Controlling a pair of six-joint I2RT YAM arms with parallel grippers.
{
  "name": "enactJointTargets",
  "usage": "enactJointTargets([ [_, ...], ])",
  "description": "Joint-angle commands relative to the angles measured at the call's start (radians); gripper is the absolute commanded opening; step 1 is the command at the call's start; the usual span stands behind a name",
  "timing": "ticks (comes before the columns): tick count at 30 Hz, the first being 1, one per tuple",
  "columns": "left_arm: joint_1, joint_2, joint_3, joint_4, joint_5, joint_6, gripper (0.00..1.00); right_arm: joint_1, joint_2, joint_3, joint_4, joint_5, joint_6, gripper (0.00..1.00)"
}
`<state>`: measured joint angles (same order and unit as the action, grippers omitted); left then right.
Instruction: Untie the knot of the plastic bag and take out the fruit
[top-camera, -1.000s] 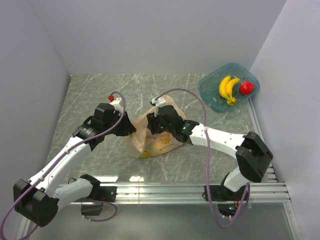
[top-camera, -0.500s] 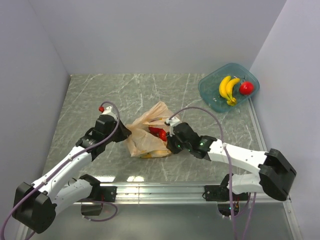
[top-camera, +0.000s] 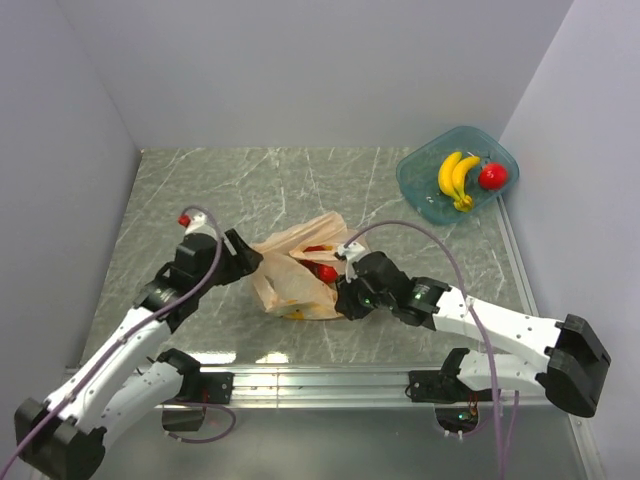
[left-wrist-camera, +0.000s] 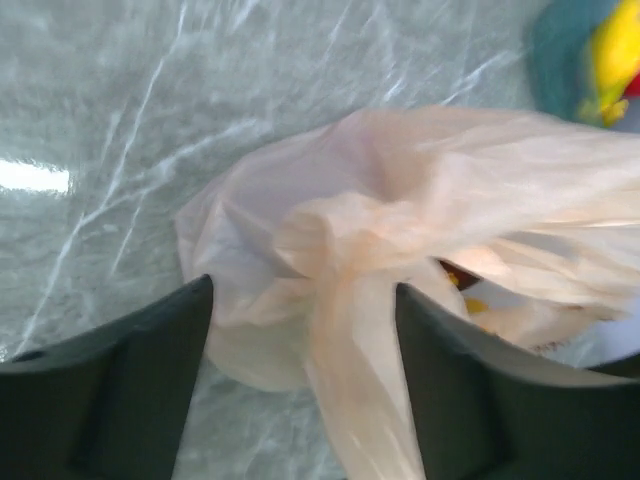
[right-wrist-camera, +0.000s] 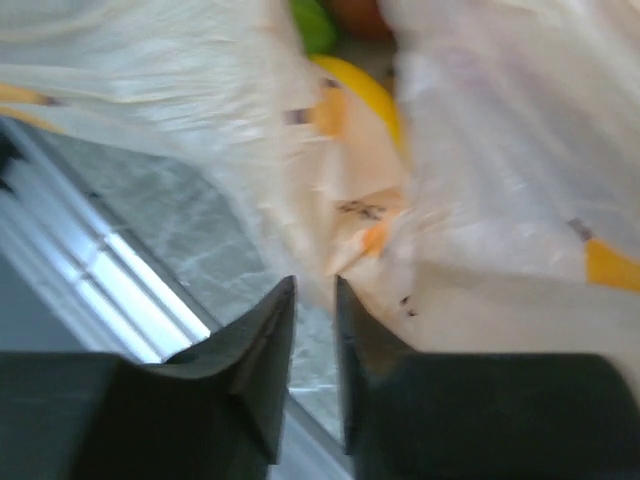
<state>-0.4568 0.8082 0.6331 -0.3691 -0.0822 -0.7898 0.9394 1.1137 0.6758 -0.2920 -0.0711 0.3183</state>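
The plastic bag (top-camera: 290, 275) lies crumpled mid-table with its mouth agape; red fruit (top-camera: 322, 270) shows inside. My left gripper (top-camera: 248, 262) is at the bag's left side, open wide. In the left wrist view a loose strip of the bag (left-wrist-camera: 355, 400) runs between the jaws of the left gripper (left-wrist-camera: 303, 290) without being pinched, below a twisted bunch of plastic (left-wrist-camera: 340, 225); I cannot tell if that is the knot. My right gripper (top-camera: 343, 292) is at the bag's near right side. The right wrist view shows the right gripper (right-wrist-camera: 315, 285) with a narrow gap, bag plastic just at its tips, and yellow fruit (right-wrist-camera: 360, 95) beyond.
A teal tub (top-camera: 415, 185) with bananas (top-camera: 455, 178) and a red fruit (top-camera: 491, 176) stands at the back right, close to the right wall. A metal rail (top-camera: 400, 378) runs along the table's near edge. Grey walls close in the left, back and right.
My left gripper has opened, let go of the bag and drawn back to the left. My right arm has swung toward the bag's near side. The bag has sagged open, baring red fruit.
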Motion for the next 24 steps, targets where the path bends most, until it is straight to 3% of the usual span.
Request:
enactJointTargets([
  [1,0.001,-0.099,0.186,-0.146,-0.053,-0.003,0.82,0.013,-0.061,0.142,-0.036,0.004,-0.044,0.36],
  [2,-0.003,-0.106,0.223,-0.178,-0.051,-0.009,0.87,0.012,-0.064,0.163,-0.042,0.010,-0.048,0.38],
  [7,-0.083,-0.070,0.361,-0.289,-0.047,-0.084,0.87,0.009,-0.029,0.260,-0.048,0.161,-0.088,0.43],
  [11,-0.267,0.024,0.367,-0.217,-0.111,-0.160,0.81,-0.005,0.047,0.300,-0.029,0.200,-0.113,0.40],
  [17,-0.387,0.160,0.318,-0.122,-0.197,-0.244,0.75,-0.008,0.144,0.286,0.062,0.143,-0.085,0.34],
  [24,-0.398,0.285,0.271,-0.064,-0.292,-0.328,0.92,-0.013,0.126,0.200,0.125,0.295,0.007,0.35],
])
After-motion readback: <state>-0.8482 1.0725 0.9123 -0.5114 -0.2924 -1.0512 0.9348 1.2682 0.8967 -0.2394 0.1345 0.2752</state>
